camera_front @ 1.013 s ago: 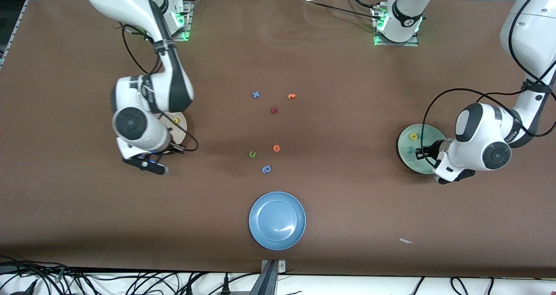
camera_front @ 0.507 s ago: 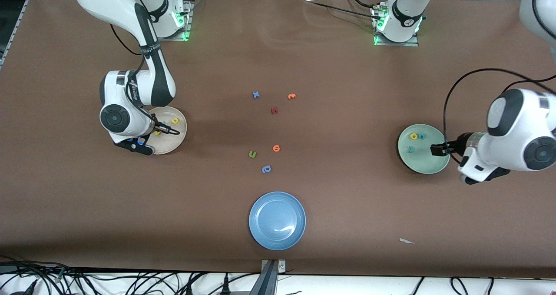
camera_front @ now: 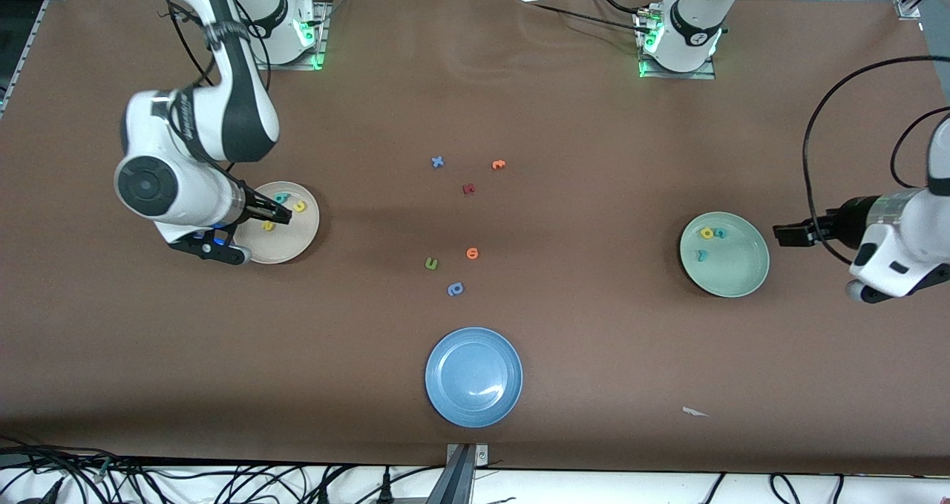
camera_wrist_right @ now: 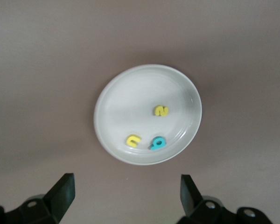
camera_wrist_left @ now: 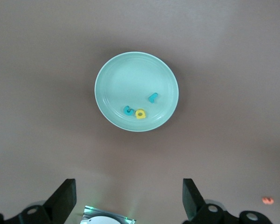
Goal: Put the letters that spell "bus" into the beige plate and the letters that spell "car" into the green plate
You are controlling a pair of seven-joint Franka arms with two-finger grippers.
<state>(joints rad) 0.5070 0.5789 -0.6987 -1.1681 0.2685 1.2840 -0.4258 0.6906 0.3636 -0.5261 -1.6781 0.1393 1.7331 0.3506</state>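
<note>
Both grippers stand with jaws spread wide and nothing between them. The right gripper (camera_front: pixel 276 213) hangs over the beige plate (camera_front: pixel 300 243), at the right arm's end of the table; the left gripper (camera_front: pixel 787 234) is up over bare table just beside the green plate (camera_front: pixel 742 281), at the left arm's end.

In the beige plate lie the teal "b" (camera_wrist_right: pixel 157 143), the yellow "u" (camera_wrist_right: pixel 133 140) and the yellow "s" (camera_wrist_right: pixel 161 111) — the b and u close together near the rim, the s apart from them, nearer the middle. In the green plate lie the teal "c" (camera_wrist_left: pixel 128 110) touching the yellow "a" (camera_wrist_left: pixel 140 114), with the thin teal "r" (camera_wrist_left: pixel 152 97) a little apart.

Between the two plates, loose on the brown table (camera_front: pixel 594 155), sit a blue x (camera_front: pixel 438 162), an orange letter (camera_front: pixel 498 165) and a dark red letter (camera_front: pixel 468 188); nearer the camera come a second orange letter (camera_front: pixel 472 253), a green letter (camera_front: pixel 431 264) and a periwinkle round letter (camera_front: pixel 455 289). Nearest the camera rests an empty blue plate (camera_front: pixel 445 407), and a white scrap (camera_front: pixel 694 412) lies toward the left arm's end. Nothing blocks the green plate — writing on the arms is too small to read.
</note>
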